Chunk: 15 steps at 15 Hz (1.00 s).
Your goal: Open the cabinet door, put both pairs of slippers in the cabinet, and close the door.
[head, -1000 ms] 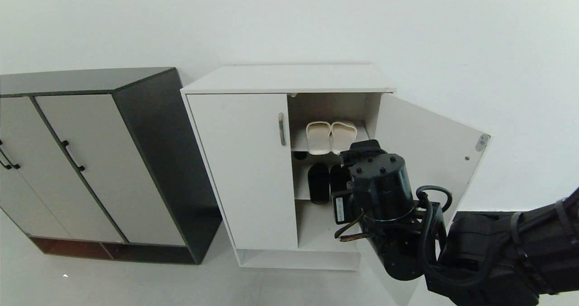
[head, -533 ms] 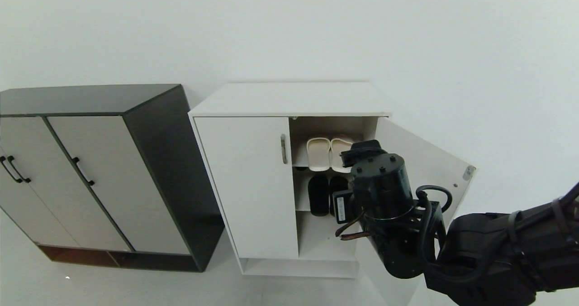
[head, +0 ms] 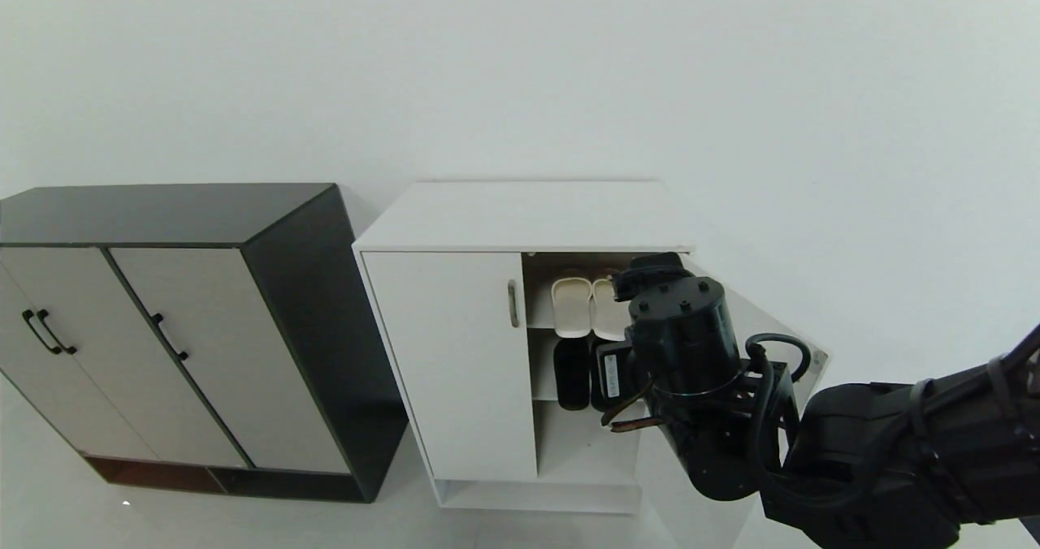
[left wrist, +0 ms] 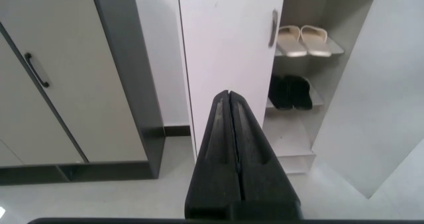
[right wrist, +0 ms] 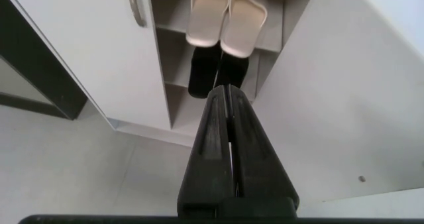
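Observation:
The white cabinet stands against the wall with its left door shut and its right door swung open. A cream pair of slippers lies on the upper shelf. A black pair of slippers lies on the shelf below. My right arm's wrist hangs in front of the opening, and the right gripper is shut and empty, pointing at the shelves. The left gripper is shut and empty, farther back, facing the shut left door.
A dark cabinet with three light doors and black handles stands just left of the white one. A metal handle sits on the shut left door. Bare floor lies in front of both cabinets.
The whole head view has shifted: both cabinets now sit lower and look smaller, so the camera has moved. The right arm keeps its place in the picture, and the slippers stay on their shelves.

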Available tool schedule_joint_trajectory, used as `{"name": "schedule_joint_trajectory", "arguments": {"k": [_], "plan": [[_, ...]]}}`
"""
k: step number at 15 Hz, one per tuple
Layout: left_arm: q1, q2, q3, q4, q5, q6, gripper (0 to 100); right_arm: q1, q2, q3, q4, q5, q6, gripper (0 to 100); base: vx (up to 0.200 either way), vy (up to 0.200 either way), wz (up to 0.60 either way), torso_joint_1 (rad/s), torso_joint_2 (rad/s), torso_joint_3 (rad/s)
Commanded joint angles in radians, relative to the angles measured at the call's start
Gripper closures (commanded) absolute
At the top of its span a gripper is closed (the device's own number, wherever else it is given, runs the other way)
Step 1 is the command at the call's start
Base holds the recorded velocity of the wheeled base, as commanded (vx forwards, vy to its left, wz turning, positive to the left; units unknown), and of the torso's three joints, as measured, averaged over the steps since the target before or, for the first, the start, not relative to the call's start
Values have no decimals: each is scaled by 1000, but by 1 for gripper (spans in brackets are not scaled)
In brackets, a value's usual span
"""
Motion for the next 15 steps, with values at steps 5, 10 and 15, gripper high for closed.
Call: {"name": "schedule_joint_trajectory", "arguments": {"k": [5,10,15], "plan": [[0,0,0,0,2,-2,100,1,2,0,-1,0,0,100,0,0,0,265,-587,-332],[0,0,0,0,0,0,100,-4,3,4,-2,0,0,100,0,0,0,203,-446,-242],[0,0,0,0,0,0,100,-18,3,24,-10,3,1,100,0,0,0,174,-370,-197]]}}
